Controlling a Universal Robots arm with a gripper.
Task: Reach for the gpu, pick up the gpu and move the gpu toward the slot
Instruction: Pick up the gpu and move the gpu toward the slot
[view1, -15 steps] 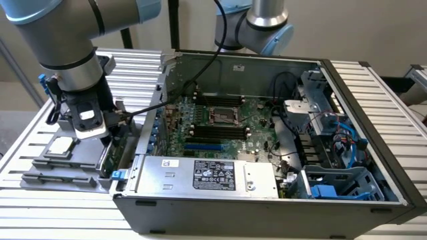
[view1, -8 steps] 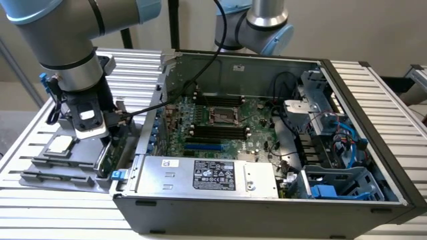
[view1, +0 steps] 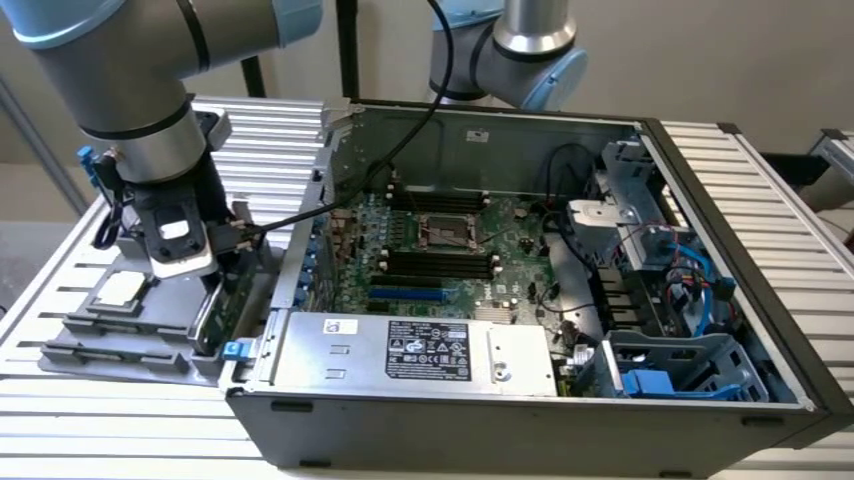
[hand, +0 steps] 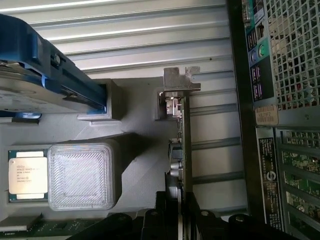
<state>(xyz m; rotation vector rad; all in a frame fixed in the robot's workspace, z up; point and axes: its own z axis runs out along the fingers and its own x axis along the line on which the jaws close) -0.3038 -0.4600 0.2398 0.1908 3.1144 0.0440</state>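
**Gripper down on the gpu, card not yet lifted**

The work stands at the end of the reach, on the edge of the pick-up. The gpu (hand: 183, 145) stands on its long edge in a grey parts tray (hand: 130, 165), just outside the computer case (view1: 534, 430) and running parallel to the case's near side wall. Its silver bracket (hand: 180, 80) is at one end of the card. The gripper (view1: 200, 275) is low over the tray and straddles the card near its middle. Whether it is already pinching the board or only set around it cannot be told. The card looks seated in the tray, so the lift itself seems not yet done.

A processor chip (hand: 27, 175) and a blue-railed hard drive (hand: 30, 75) lie in the same tray, farther from the case than the gpu.

By judgement, getting the card out calls for a firm hold and a straight pull up along the board's own plane. It must then clear the case wall before it can cross to the motherboard (view1: 507, 240) inside the case.
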